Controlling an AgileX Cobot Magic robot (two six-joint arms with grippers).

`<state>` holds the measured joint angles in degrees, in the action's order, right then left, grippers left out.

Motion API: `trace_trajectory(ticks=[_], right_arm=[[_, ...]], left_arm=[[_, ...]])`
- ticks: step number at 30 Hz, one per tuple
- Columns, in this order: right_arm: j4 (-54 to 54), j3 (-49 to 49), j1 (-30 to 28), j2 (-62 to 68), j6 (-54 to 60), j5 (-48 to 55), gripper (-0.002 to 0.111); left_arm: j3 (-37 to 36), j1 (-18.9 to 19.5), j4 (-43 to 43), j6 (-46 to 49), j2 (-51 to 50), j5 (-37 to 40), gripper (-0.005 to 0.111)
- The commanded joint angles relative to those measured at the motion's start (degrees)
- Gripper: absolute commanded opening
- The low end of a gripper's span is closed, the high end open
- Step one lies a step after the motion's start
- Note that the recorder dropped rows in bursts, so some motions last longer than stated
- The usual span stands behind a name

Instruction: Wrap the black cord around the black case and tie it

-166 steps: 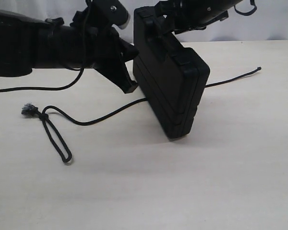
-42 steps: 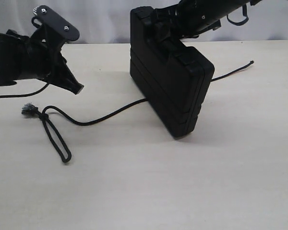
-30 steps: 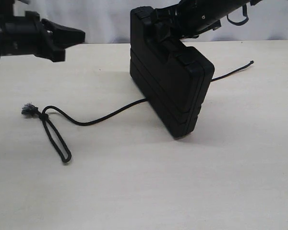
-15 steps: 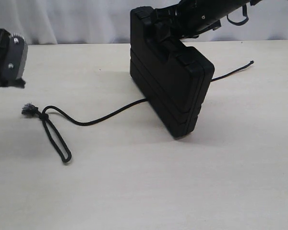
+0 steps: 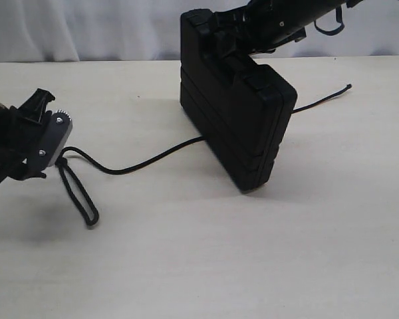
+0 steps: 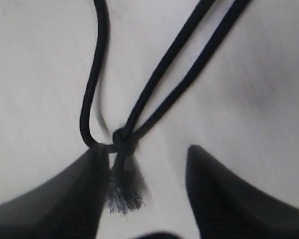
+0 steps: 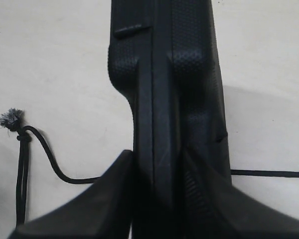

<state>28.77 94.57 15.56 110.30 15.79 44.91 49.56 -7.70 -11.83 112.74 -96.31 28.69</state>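
Note:
The black case [image 5: 236,113] stands on edge, tilted, at the middle back of the table. My right gripper [image 5: 229,33] is shut on its top edge, and in the right wrist view its fingers clamp the narrow handle in the middle of that edge. The black cord [image 5: 139,161] runs on the table under the case, with its plain end [image 5: 349,86] at the right and its narrow loop [image 5: 80,196] at the left. My left gripper [image 5: 46,143] is low over the knotted end. Its jaws are open in the left wrist view [image 6: 144,148], with the frayed knot [image 6: 122,142] between them, close to one finger.
The light wooden table [image 5: 253,252] spreads wide in front of the case. A pale curtain [image 5: 86,26] hangs behind the back edge. The right arm [image 5: 292,13] reaches in from the upper right.
My left arm has swung from high at the far left down onto the cord's knotted end, and its jaws have opened. The case and right gripper have not moved.

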Motion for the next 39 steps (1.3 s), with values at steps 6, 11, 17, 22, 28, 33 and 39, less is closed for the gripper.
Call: trace_trajectory(ticks=[6,11,17,22,28,33,39], right_arm=[[0.4,0.0,-0.1,-1.0,0.0,-1.4,0.027],[0.4,0.0,-0.1,-1.0,0.0,-1.4,0.027],[0.4,0.0,-0.1,-1.0,0.0,-1.4,0.027],[0.4,0.0,-0.1,-1.0,0.0,-1.4,0.027],[0.4,0.0,-0.1,-1.0,0.0,-1.4,0.027],[0.4,0.0,-0.1,-1.0,0.0,-1.4,0.027],[0.4,0.0,-0.1,-1.0,0.0,-1.4,0.027]], left_arm=[[-0.9,-1.9,8.3,-0.3,-4.1,-2.2,0.06],[-0.9,-1.9,14.7,0.0,-10.2,-14.8,0.06],[-0.8,-1.9,20.1,0.1,-14.3,-19.8,0.047],[-0.8,-1.9,18.7,-0.6,-16.3,-20.1,0.027],[-0.8,-3.1,8.7,-5.3,-16.3,-18.5,0.0],[-0.8,-6.7,-3.3,-6.8,-15.1,-14.6,0.0],[-0.8,-13.6,-17.1,-8.3,-9.0,-9.1,0.0]])
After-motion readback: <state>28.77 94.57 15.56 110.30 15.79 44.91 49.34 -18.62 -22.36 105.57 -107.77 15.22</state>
